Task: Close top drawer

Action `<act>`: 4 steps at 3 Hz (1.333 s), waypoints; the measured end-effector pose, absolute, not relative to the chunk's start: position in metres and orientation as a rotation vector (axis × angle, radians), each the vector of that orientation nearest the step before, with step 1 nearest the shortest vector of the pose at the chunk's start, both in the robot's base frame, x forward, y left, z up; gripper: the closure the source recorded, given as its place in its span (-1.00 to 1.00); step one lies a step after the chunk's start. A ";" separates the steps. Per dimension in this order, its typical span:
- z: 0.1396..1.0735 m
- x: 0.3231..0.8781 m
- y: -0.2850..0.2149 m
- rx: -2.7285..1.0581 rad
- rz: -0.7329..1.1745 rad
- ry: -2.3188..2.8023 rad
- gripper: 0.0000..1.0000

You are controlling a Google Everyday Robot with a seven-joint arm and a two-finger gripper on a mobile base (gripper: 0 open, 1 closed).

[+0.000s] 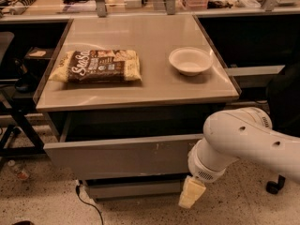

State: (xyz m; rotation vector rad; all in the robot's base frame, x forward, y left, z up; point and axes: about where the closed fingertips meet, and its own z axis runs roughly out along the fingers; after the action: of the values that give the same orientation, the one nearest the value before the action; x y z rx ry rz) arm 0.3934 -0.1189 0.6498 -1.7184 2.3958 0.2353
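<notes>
high, near — facing desk point(154, 46) (jaws bottom-right)
</notes>
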 end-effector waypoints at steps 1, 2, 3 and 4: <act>0.650 0.393 -0.119 -1.718 0.235 2.396 -0.15; 0.650 0.393 -0.119 -1.719 0.235 2.396 0.32; 0.650 0.393 -0.119 -1.719 0.235 2.396 0.77; 0.653 0.412 -0.111 -1.722 0.199 2.366 1.00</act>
State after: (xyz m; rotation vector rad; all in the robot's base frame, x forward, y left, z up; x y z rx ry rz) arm 0.4122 -0.1114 0.6531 -1.7217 2.3656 0.1985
